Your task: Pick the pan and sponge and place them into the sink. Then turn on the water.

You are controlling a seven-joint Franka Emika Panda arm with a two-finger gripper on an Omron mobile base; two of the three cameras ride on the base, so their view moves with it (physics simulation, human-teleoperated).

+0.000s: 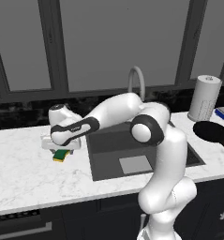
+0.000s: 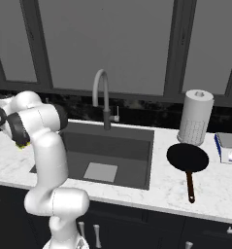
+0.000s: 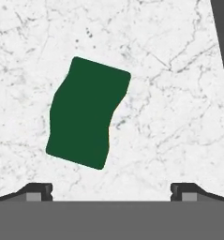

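Fingertips (image 3: 38, 191) of my gripper (image 3: 111, 191) stand spread fully wide, holding nothing, hovering above the sponge (image 3: 87, 112), which lies green side up on the marble counter (image 3: 179, 117) left of the sink (image 1: 137, 150); the pan (image 2: 187, 158) sits on its right.

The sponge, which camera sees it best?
The hand view: the sponge lies whole on the counter, its green top facing the camera. In the left base view it peeks out under the hand; in the right base view, barely a sliver.
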